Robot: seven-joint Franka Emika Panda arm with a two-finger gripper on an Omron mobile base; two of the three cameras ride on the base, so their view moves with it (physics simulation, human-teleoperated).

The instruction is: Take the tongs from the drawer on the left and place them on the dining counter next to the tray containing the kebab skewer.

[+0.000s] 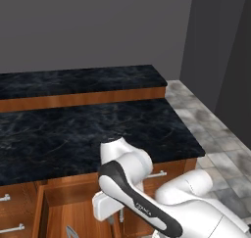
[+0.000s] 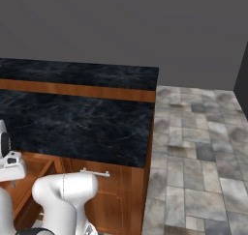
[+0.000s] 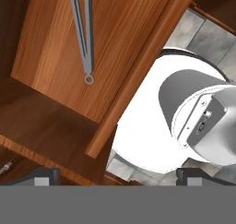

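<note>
Slim grey-silver metal tongs (image 3: 83, 32) lie inside the open reddish-brown wooden drawer (image 3: 99, 43), in the upper left of the hand view, their two narrow arms running down to a small ring at the joined end; the drawer's plain wood floor carries them, and its side wall runs diagonally across the middle of that frame; the hand (image 3: 113, 177) shows two dark fingertips (image 3: 44, 176) at the bottom edge, set far apart and holding nothing; in the left base view the drawer stands pulled out at the lower left, beneath the long black marble bench (image 1: 88, 134) with whitish veins; grey stone floor tiles (image 2: 198, 152) fill the right.
</note>
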